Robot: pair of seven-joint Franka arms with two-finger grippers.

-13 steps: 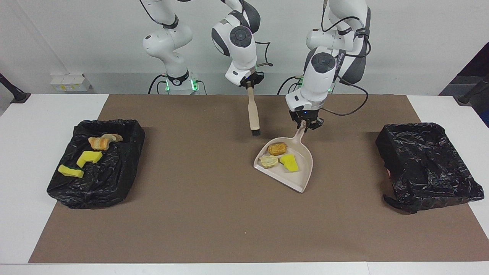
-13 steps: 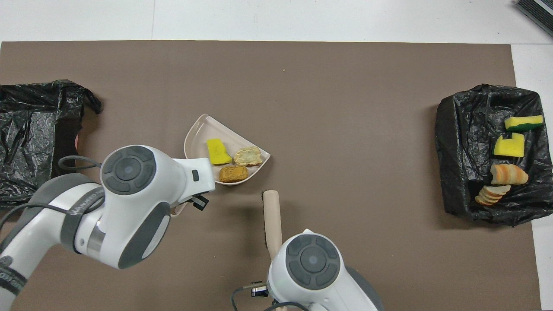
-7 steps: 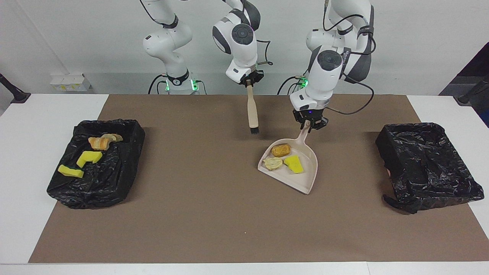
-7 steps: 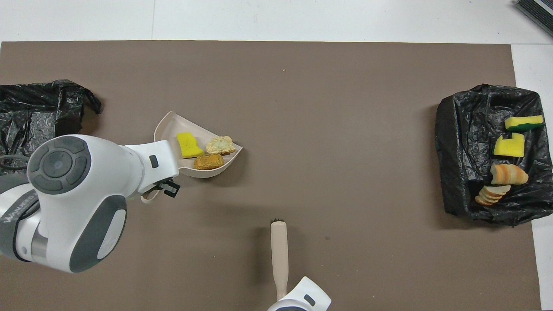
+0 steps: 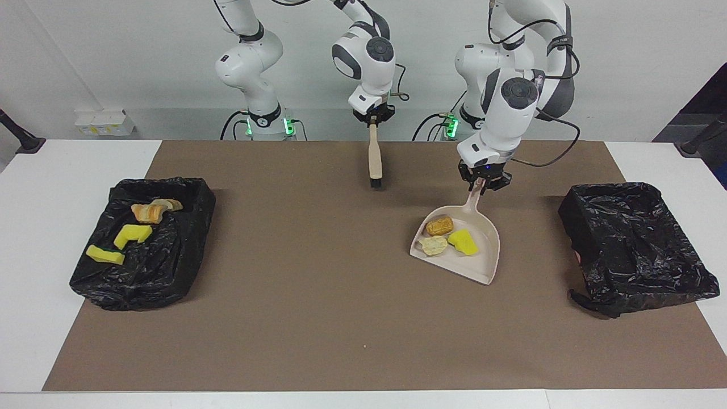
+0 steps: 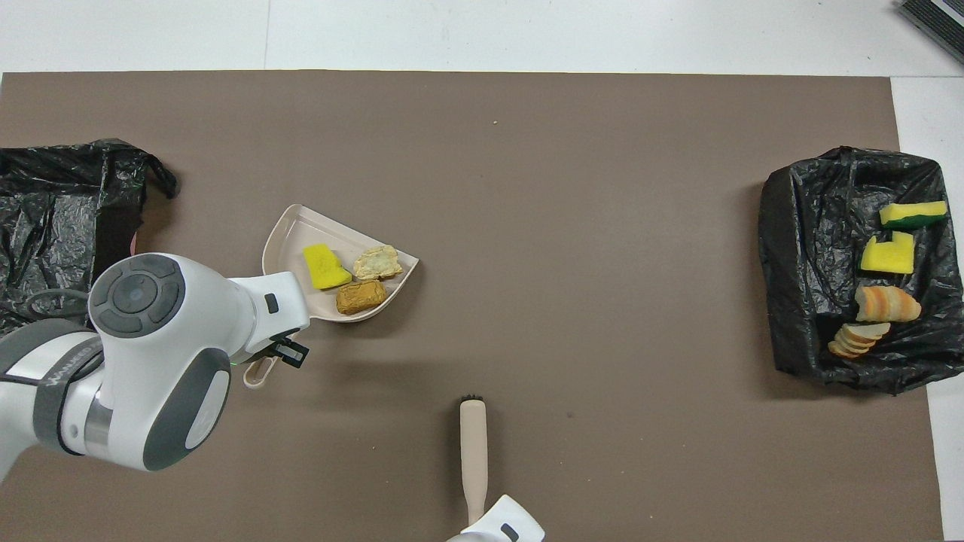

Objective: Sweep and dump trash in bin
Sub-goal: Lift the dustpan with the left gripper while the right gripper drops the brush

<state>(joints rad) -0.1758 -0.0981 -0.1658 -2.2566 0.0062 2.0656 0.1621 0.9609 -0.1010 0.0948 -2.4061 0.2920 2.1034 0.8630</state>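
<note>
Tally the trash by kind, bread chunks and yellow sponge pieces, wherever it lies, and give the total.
Bread chunks: 4, two in the dustpan at and, two in the bin at and.
Yellow sponge pieces: 3, one in the dustpan, two in the bin and.
Total: 7.

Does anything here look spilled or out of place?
Nothing spilled. The left gripper holds the beige plastic dustpan, three scraps inside. The right gripper holds the beige brush.
</note>
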